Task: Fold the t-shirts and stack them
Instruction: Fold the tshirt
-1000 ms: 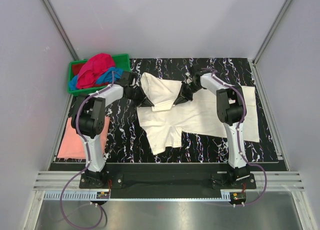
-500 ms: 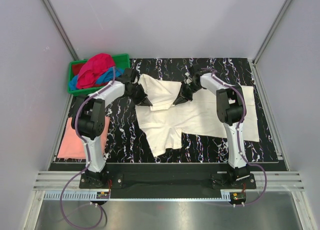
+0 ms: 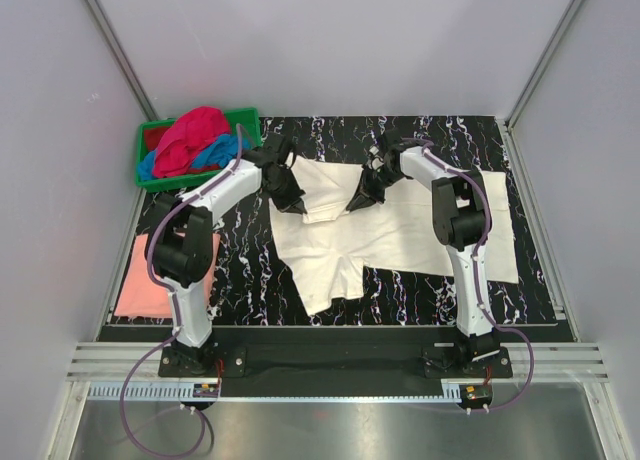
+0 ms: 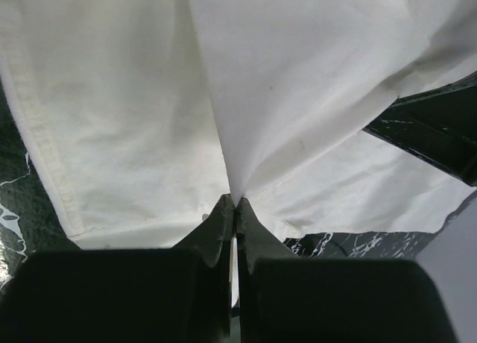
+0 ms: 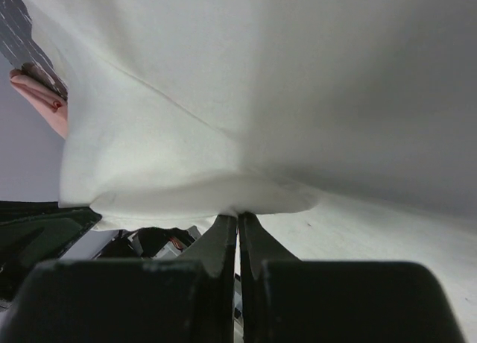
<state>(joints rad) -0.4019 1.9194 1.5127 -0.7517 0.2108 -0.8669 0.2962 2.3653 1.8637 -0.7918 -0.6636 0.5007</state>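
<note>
The cream tee (image 3: 400, 230) lies across the middle of the mat (image 3: 240, 270), its body running out toward 3 o'clock and one sleeve pointing to 6. You hold the edge of a flap near its middle, already folded down from 12 o'clock. The left gripper (image 4: 235, 201) is pinched fully shut on a crease of cloth beside the hem. The right gripper (image 5: 238, 215) is just as tight on a bunched ridge. The two sit near each other with a raised flap between them.

This looks like the first fold. The flap is already folded over, so let go of it next. Stay low, because a high pull will likely drag the whole tee. The bites are thin and the cloth is soft, so go slowly or a corner may slip. Lay the flap down flat before you let go.

The pink tee (image 3: 140, 280) at 8 o'clock looks folded, probably the stack. The red tee (image 3: 190, 135) and blue tee (image 3: 215, 152) wait in the crate (image 3: 146, 180) at 10.
</note>
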